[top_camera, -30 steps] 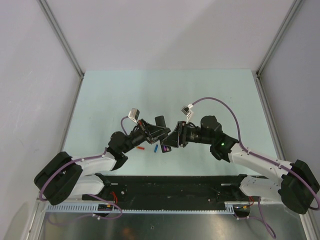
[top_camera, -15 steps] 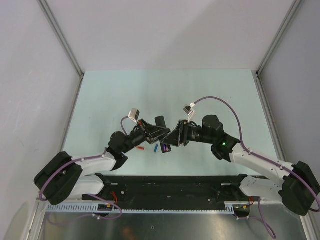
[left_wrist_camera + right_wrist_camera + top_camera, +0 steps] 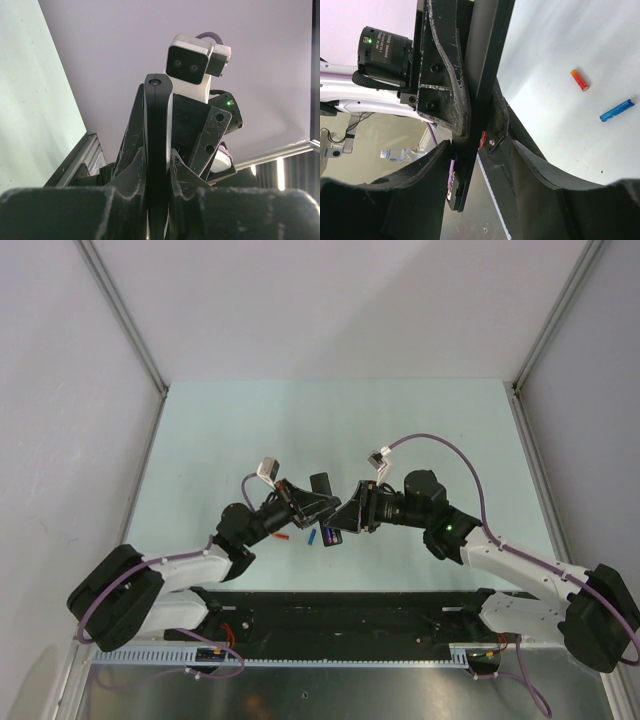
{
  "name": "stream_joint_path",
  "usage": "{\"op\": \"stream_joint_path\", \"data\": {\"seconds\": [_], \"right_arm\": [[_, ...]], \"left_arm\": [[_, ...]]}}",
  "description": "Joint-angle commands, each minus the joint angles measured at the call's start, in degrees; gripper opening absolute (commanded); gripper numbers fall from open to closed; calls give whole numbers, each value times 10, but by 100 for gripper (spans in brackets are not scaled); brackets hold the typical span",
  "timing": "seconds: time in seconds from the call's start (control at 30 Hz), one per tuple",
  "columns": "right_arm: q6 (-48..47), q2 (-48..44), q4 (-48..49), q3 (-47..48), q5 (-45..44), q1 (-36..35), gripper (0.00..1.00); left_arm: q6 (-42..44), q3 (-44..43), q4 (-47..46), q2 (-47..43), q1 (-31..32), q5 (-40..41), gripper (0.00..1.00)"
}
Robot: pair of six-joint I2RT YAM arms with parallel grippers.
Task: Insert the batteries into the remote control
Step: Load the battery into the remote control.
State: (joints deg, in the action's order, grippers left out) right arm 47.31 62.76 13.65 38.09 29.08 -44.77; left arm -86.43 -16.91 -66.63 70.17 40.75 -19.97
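1. The only readable writing is white print on the black motor housing [image 3: 384, 46] of the left arm, seen just left of the remote control [image 3: 156, 115] from the right wrist. 1 line appears to read "DAMIAO"; the other lines are too small to read. A green light glows on that housing.
2. The left gripper [image 3: 158, 160] is clamped on the remote control, which stands edge-on between its 2 fingers, lifted off the table.
3. The right gripper [image 3: 479, 155] faces it from the other side. Its jaws stand partly apart astride the remote, with a clear gap on 1 side.
4. A purple-marked piece [image 3: 452, 174] sits against the remote's lower end. I cannot tell whether it is a battery.
5. A slim blue battery [image 3: 617, 110] lies flat on the table, beside the remote and apart from it.
6. A short orange-red cylinder [image 3: 579, 79] lies near the blue battery, on the side away from the remote.
7. The white camera [image 3: 187, 57] on the right wrist, with 2 lenses, shows just behind the remote's top end.
8. The table [image 3: 250, 430] under the remote is pale green and matte.
9. Plain grey-white walls [image 3: 330, 300] enclose it on 3 sides, joined by aluminium corner posts [image 3: 120, 310].
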Motion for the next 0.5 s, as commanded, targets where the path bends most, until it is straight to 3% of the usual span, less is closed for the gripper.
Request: {"op": "stream_joint_path", "data": {"seconds": [0.0, 0.33, 0.4, 0.47], "right_arm": [[-20, -2, -26, 19, -19, 2, 53], [-27, 4, -35, 20, -28, 2, 40], [-22, 5, -33, 19, -25, 1, 43], [-18, 1, -22, 20, -19, 1, 54]], "left_arm": [[0, -16, -37, -30, 4, -13, 0], [-9, -25, -35, -48, 4, -10, 0], [-8, -24, -33, -50, 4, -8, 0], [-3, -21, -31, -50, 4, -5, 0]]}}
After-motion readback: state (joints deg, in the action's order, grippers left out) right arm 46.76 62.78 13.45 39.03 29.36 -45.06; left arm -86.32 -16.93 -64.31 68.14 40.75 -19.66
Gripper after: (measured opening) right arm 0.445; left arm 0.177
